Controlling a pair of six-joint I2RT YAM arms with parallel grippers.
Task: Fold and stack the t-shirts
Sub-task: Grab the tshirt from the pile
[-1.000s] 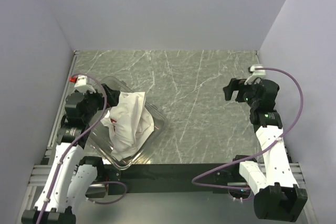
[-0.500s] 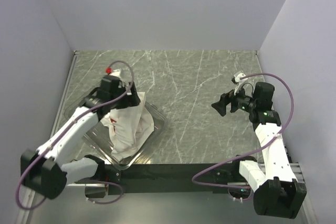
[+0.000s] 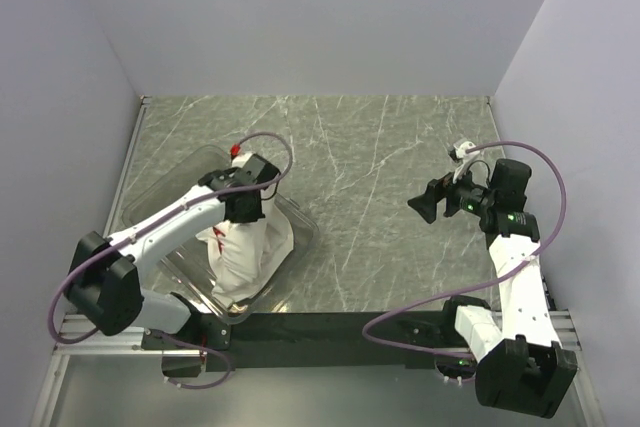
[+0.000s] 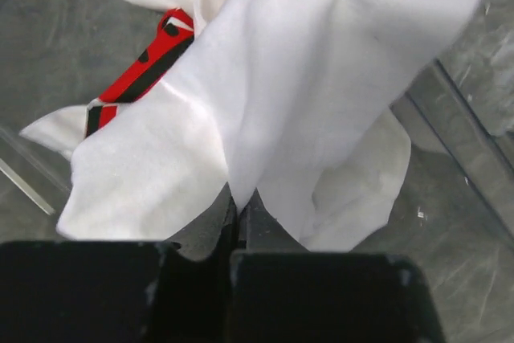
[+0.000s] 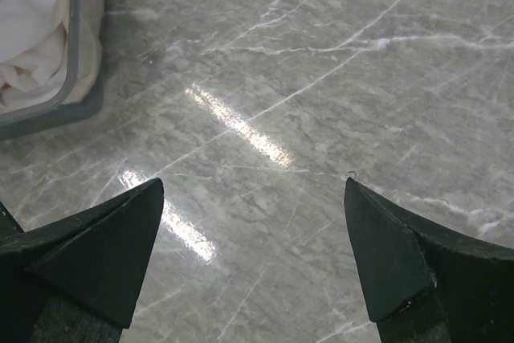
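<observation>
Left jaws swung over one bin (image 3: 170, 179), now clamped on white t-shirt (image 4: 321, 78) (perhaps several bunched), right jaws wide open.

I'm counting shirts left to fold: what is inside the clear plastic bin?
Crumpled white t-shirt fabric with a red print, pinched by the left fingers. How many shirts are bunched in the bin is hidden.

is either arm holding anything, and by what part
Left tool pinches a bunched fold of the white t-shirt in the bin; right tool is open, empty.

Bin (image 3: 303, 230) walls hem t-shirts (image 3: 250, 247) — table (image 3: 380, 177) rightward open.
</observation>
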